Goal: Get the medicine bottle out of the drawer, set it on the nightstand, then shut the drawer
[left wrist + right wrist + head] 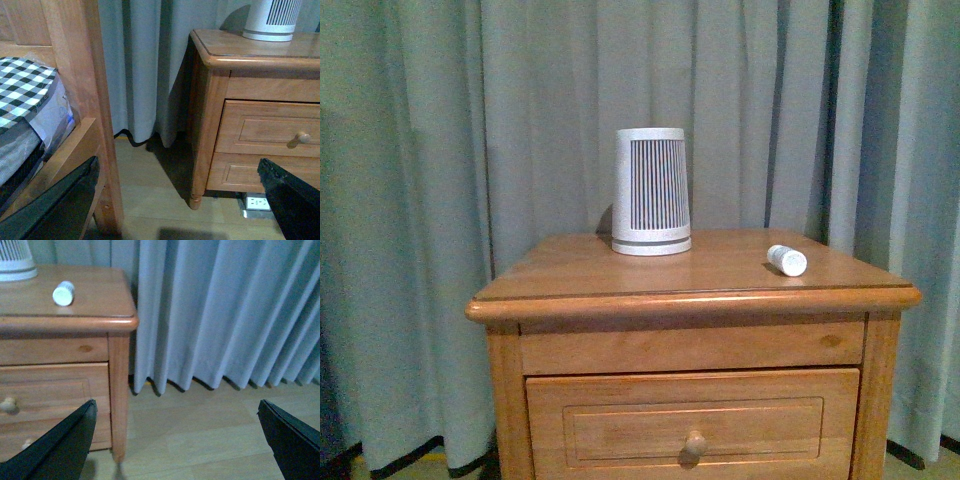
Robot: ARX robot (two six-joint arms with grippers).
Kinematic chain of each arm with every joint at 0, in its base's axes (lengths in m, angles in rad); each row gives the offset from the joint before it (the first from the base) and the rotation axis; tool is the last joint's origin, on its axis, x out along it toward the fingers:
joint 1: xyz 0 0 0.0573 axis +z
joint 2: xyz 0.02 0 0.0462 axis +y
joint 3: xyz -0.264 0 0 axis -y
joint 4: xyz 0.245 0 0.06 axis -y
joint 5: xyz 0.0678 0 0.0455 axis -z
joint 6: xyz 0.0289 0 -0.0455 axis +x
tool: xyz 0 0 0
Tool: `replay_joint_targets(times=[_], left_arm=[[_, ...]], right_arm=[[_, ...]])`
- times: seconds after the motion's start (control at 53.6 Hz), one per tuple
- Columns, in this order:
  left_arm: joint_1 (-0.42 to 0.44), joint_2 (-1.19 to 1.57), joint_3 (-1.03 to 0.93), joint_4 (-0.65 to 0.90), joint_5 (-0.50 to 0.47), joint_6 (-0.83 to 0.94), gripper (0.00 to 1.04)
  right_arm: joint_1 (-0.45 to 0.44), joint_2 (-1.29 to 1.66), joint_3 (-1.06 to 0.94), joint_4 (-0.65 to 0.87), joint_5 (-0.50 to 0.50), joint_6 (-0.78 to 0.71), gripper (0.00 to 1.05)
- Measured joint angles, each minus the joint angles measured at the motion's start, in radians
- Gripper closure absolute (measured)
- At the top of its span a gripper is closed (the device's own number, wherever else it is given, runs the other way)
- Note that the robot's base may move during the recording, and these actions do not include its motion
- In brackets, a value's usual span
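The medicine bottle (pixel 787 260) lies on its side on the nightstand (pixel 620 268) top, near the right edge; it also shows in the right wrist view (pixel 63 293). The upper drawer (pixel 692 416) is shut, its round knob (pixel 695 442) facing me; it shows shut in the left wrist view (pixel 270 129) too. My left gripper (pixel 182 200) is open and empty, low beside the nightstand's left side above the floor. My right gripper (pixel 177 440) is open and empty, low off the nightstand's right side. Neither arm shows in the front view.
A white slatted tapered device (pixel 651 191) stands at the back of the top. Grey curtains (pixel 440 150) hang behind. A wooden bed frame (pixel 85 100) with checked bedding (pixel 25 90) stands left of the nightstand. A power strip (pixel 257 202) lies under the nightstand.
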Motion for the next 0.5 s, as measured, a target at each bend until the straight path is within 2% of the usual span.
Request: replay_joint_targets(times=[0.149,0.298,0.392,0.504], left_arm=[[0.000,0.000,0.000,0.000,0.000,0.000,0.07],[0.000,0.000,0.000,0.000,0.000,0.000,0.07],[0.000,0.000,0.000,0.000,0.000,0.000,0.07],[0.000,0.000,0.000,0.000,0.000,0.000,0.07]], right_arm=[[0.042,-0.354,-0.061,-0.226,0.092,-0.009,0.07],[0.066,-0.539,-0.163,-0.248,0.109,-0.020,0.07],[0.050,-0.589,-0.229,-0.250,0.060,-0.020,0.07],[-0.020,-0.633,-0.267,-0.284,-0.025,-0.019,0.07]])
